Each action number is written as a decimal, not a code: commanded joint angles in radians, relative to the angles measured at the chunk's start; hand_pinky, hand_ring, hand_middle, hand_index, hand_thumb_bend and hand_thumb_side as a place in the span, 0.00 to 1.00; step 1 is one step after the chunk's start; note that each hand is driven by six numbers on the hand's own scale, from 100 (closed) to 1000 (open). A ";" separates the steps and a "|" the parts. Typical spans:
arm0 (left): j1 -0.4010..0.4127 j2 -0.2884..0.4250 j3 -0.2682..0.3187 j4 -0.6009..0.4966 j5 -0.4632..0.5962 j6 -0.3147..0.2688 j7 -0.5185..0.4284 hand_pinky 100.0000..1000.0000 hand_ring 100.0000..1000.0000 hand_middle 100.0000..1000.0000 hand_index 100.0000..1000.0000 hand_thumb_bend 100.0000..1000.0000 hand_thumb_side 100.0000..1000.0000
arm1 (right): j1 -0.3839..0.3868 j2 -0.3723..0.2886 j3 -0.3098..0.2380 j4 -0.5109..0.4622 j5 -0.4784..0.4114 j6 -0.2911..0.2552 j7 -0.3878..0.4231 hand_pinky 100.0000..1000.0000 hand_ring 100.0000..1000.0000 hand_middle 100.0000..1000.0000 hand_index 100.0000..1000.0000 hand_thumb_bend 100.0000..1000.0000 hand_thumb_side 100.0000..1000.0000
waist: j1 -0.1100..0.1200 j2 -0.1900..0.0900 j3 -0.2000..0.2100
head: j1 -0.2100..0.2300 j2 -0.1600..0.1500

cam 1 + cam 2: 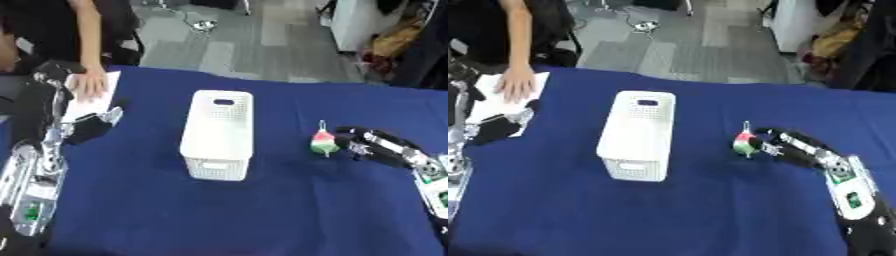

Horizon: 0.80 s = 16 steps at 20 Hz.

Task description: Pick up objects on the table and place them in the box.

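Blue table [289, 210]: small object [323, 143] beside right robot hand [360, 145].

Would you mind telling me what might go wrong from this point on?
The right hand pinches the small red-and-green object only at its edge, so it may slip out on the way. The white box looks narrow and tall, so a low swing could knock it. The left hand rests beside the paper a person presses down.

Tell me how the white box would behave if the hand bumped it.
The white box looks like thin perforated plastic, so probably light and apt to slide on the blue cloth. It appears taller than wide, so a high bump might tip it. The right hand is beside a small red-green object nearby.
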 commanded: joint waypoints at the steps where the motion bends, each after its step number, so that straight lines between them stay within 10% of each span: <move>1: -0.017 0.006 0.007 -0.021 0.000 0.001 0.002 0.00 0.39 0.65 0.70 0.45 0.41 | 0.003 -0.005 -0.015 -0.044 0.010 0.016 0.014 0.57 0.66 0.73 0.87 0.50 1.00 | 0.003 -0.007 0.000 | 0.004 0.000; 6: -0.014 0.007 0.008 -0.020 0.000 0.004 0.004 0.00 0.39 0.65 0.70 0.45 0.40 | -0.006 -0.040 -0.013 -0.123 -0.046 0.030 0.052 0.59 0.66 0.72 0.83 0.63 1.00 | 0.002 -0.009 0.000 | 0.014 0.000; 9: -0.005 0.014 0.007 -0.016 -0.002 0.005 0.002 0.00 0.39 0.65 0.70 0.46 0.40 | -0.095 -0.152 0.014 -0.191 -0.248 0.018 0.021 0.60 0.70 0.76 0.85 0.75 1.00 | -0.003 -0.021 -0.002 | 0.023 0.000; 10: -0.003 0.016 0.007 -0.016 -0.003 0.005 0.002 0.00 0.39 0.65 0.70 0.45 0.40 | -0.121 -0.183 0.019 -0.205 -0.312 0.024 -0.004 0.60 0.71 0.78 0.86 0.63 1.00 | -0.004 -0.024 -0.003 | 0.024 0.000; 16: 0.001 0.015 0.008 -0.013 -0.012 0.011 -0.007 0.00 0.39 0.65 0.70 0.45 0.39 | -0.160 -0.152 -0.007 -0.298 -0.507 0.167 -0.040 0.71 0.83 0.93 1.00 0.65 1.00 | -0.002 -0.028 -0.005 | 0.021 0.000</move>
